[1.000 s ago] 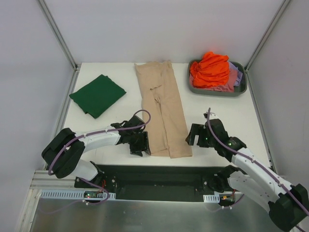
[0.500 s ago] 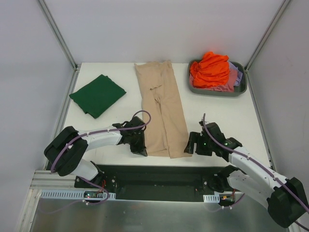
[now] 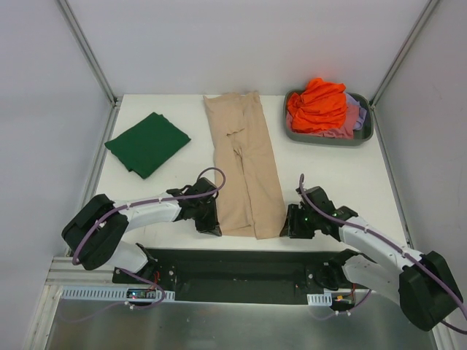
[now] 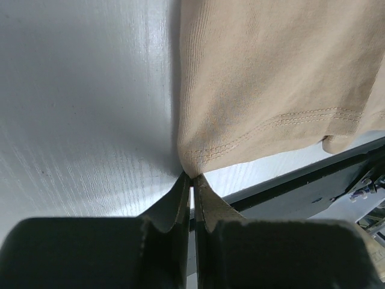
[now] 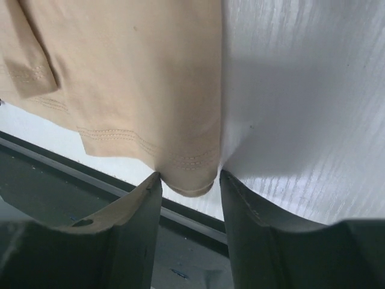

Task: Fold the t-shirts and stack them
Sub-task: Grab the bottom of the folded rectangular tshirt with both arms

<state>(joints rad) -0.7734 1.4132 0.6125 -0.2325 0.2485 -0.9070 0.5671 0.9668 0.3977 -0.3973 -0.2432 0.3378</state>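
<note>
Basically mid-fold on the beige t-shirt (image 3: 244, 168): it lay as a long narrow strip down the centre of the top view, collar end at the upper centre and hem at the lower centre by the worktop (image 3: 343, 171) edge. Both arms were down at the hem.

The left gripper (image 3: 213, 224) was at the lower-left hem corner. Its wrist view showed the jaws closed tight, with the stitched corner running right into the tips, so it looked pinched on the cloth. The right gripper (image 3: 290, 222) was at the lower-right hem corner. Its wrist view showed the jaws apart and straddling the rounded corner, not clamped on it.

Step in hand, as I judged it, was grabbing both hem corners for a crosswise fold. The next move called for the right jaws to close on their corner, then both arms to lift together and carry the hem toward the collar without skewing the strip.

Only the wrist views gave the jaw states and the double hem stitching. The top view showed the dark fingertips at the hem corners. Only the top view showed the rest:
- the dark green t-shirt (image 3: 148, 143), already folded, at the upper left;
- the grey tub (image 3: 365, 131) at the upper right, holding the orange t-shirt (image 3: 317, 104) heaped over pink and lavender cloth.
</note>
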